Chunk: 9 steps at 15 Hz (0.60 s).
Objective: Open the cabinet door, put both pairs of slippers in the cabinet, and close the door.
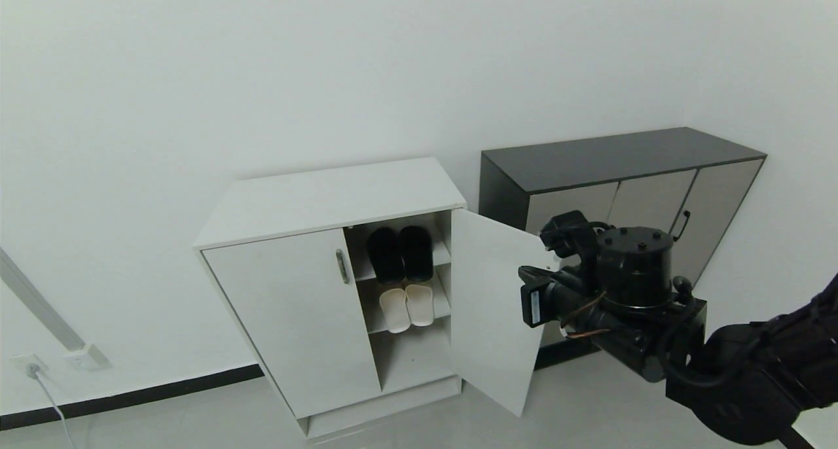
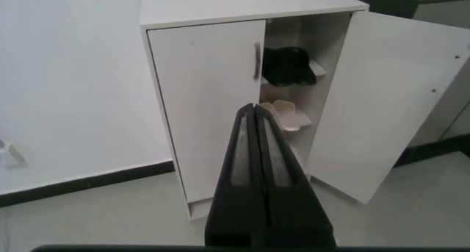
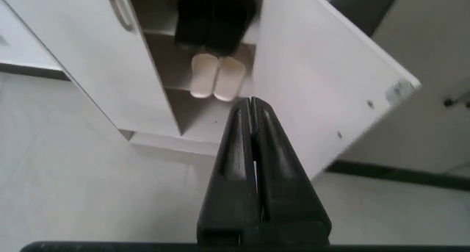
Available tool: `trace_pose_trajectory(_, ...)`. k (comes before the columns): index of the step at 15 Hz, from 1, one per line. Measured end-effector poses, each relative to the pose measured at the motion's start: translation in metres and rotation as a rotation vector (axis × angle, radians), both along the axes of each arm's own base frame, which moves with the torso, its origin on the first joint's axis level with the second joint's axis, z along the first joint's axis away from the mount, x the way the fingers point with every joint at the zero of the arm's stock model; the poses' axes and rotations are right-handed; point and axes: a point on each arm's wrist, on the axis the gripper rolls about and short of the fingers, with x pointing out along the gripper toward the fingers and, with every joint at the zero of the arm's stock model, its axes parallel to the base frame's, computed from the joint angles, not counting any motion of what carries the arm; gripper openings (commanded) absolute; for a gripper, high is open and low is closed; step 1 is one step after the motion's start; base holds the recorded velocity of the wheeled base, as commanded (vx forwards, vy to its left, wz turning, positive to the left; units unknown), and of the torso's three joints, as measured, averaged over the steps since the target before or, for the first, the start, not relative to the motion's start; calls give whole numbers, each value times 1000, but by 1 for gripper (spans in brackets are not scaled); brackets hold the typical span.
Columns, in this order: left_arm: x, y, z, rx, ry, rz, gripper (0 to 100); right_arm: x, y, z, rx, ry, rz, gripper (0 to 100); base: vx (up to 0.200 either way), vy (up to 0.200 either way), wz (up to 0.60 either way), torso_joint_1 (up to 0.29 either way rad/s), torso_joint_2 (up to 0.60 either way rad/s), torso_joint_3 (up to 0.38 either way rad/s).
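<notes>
Cabinet (image 1: 327,197) door (image 1: 491,305) open; black slippers (image 1: 399,254) on upper shelf (image 1: 443,252), white slippers (image 1: 407,307) on the shelf below (image 1: 442,305). Wrist views show left tool (image 2: 255,112) and right tool (image 3: 252,103) closed, empty; head view places the right arm (image 1: 628,285) beside the door.

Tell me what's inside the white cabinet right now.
A pair of black slippers sits on the upper shelf, with cream slippers on the shelf below. The closed left door hides the other half of the cabinet.
</notes>
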Motion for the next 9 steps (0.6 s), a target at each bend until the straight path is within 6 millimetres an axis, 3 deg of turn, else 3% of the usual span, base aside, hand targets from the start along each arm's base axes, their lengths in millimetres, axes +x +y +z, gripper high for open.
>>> trace_pose_trajectory(6,0,0,0,-1,2,0,0,89,-25,41,22,67,-133,0,0,0,0,0,0,0)
trace_pose_trajectory(9,0,0,0,0,2,0,0,124,-40,55,38,103,-175,0,0,0,0,0,0,0)
